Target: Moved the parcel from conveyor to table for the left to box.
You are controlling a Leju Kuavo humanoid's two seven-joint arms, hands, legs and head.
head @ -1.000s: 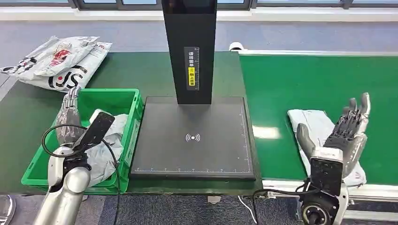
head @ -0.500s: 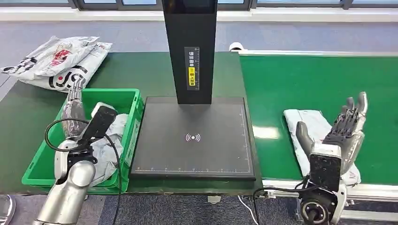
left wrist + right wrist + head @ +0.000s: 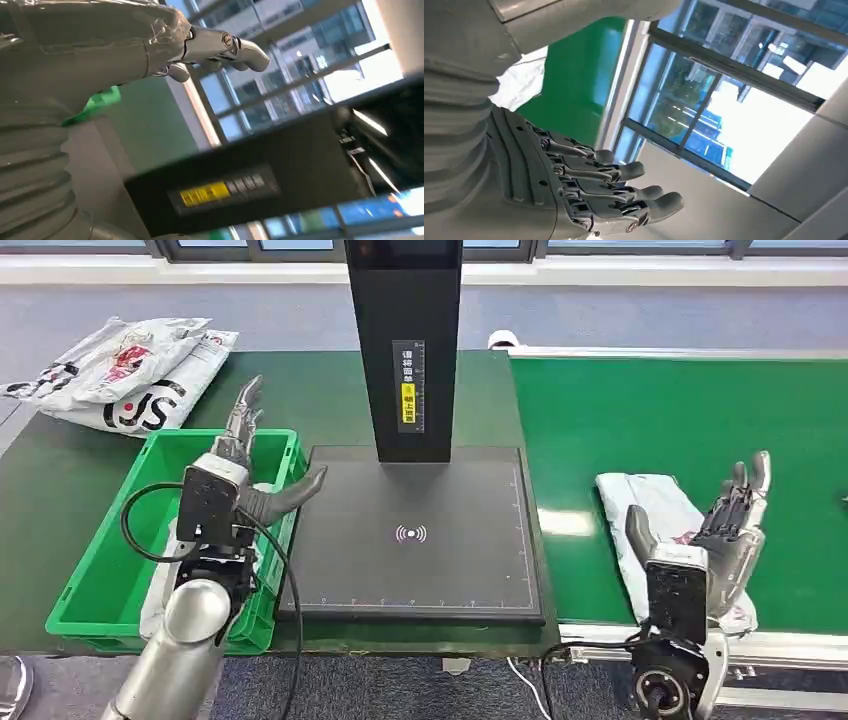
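From my feed the bright green conveyor belt (image 3: pixel 690 400) carries the crumpled white plastic parcel (image 3: pixel 655 515) near its front edge, next to the flat black scanner platform (image 3: pixel 415 535) whose black upright post (image 3: pixel 405 350) has a yellow label with writing too small for me to read. My right hand (image 3: pixel 725 530) hovers over the parcel, fingers spread, holding nothing. My left hand (image 3: pixel 245 465) is over the green plastic crate (image 3: pixel 100 570), fingers spread too, and the white mailer bags (image 3: pixel 125 375) behind show big "US" lettering.

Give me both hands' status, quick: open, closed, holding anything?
Left hand: open, empty, raised above the green bin.
Right hand: open, empty, over the white parcel on the conveyor.
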